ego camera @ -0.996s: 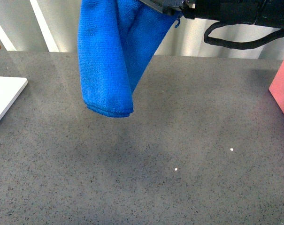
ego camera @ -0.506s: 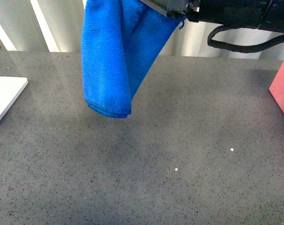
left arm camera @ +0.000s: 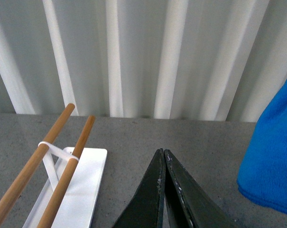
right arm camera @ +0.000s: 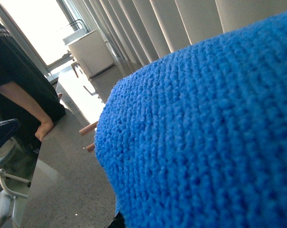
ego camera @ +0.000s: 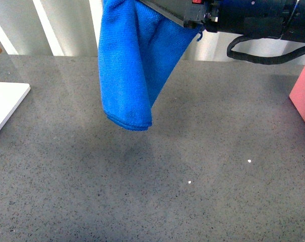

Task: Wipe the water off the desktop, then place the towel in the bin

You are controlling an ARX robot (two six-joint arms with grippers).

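Note:
The blue towel (ego camera: pixel 132 65) hangs folded in the air above the far middle of the grey speckled desktop (ego camera: pixel 202 201), its lower hem clear of the surface. My right gripper (ego camera: pixel 191 17) is shut on the towel's upper edge, reaching in from the top right. In the right wrist view the towel (right arm camera: pixel 205 133) fills most of the picture and hides the fingers. My left gripper (left arm camera: pixel 161 152) is shut and empty, low over the desktop (left arm camera: pixel 134 137), with the towel (left arm camera: pixel 271 161) hanging off to one side. No puddle shows clearly; two tiny white specks (ego camera: pixel 189 182) lie on the surface.
A white board (ego camera: pixel 6 101) lies at the left edge; it carries a rack of two wooden rods (left arm camera: pixel 62 142). A pink container's corner (ego camera: pixel 303 96) shows at the right edge; I cannot tell whether it is the bin. A person in black (right arm camera: pixel 20 95) stands beyond the desktop.
The right arm has carried the hanging towel a little to the right, and its lower hem now hangs slightly lower in the front view.

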